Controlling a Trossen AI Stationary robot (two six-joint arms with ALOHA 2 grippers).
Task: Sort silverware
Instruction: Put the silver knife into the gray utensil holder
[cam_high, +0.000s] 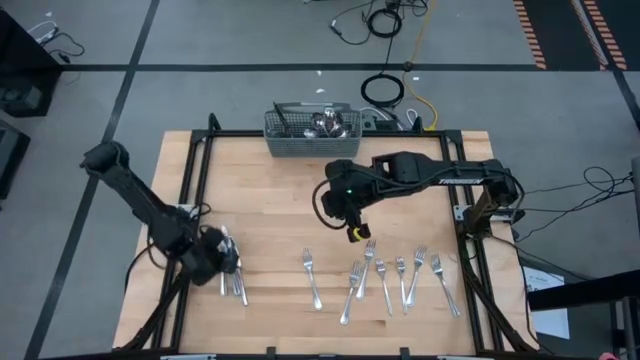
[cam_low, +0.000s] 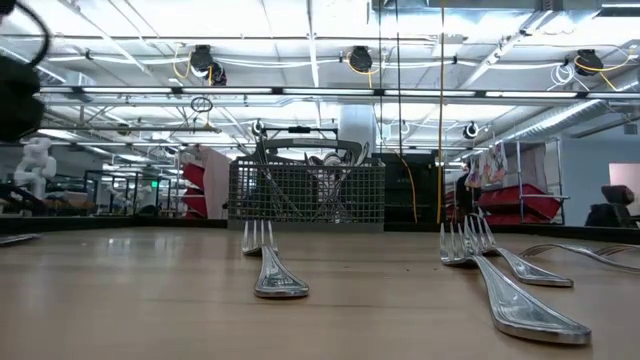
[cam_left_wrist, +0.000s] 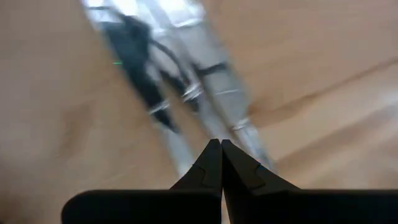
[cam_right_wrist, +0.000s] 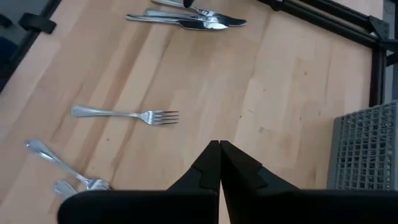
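Note:
Several silver forks (cam_high: 385, 280) lie in a loose row on the wooden table near its front edge; the low view shows them close up (cam_low: 272, 268). A small bundle of table knives (cam_high: 234, 276) lies at the front left. My left gripper (cam_high: 222, 260) is shut just over these knives (cam_left_wrist: 205, 81), which look blurred in its wrist view, with nothing between its fingers (cam_left_wrist: 221, 149). My right gripper (cam_high: 357, 234) is shut in the air over the table's middle, above the far end of the fork row, holding nothing (cam_right_wrist: 221, 149). One fork (cam_right_wrist: 127, 114) lies alone at the row's left end.
A grey wire-mesh basket (cam_high: 312, 130) with more silverware stands at the far edge's middle and shows in the low view (cam_low: 305, 190) and the right wrist view (cam_right_wrist: 367, 149). A black frame (cam_high: 195, 170) borders the table's left and right sides.

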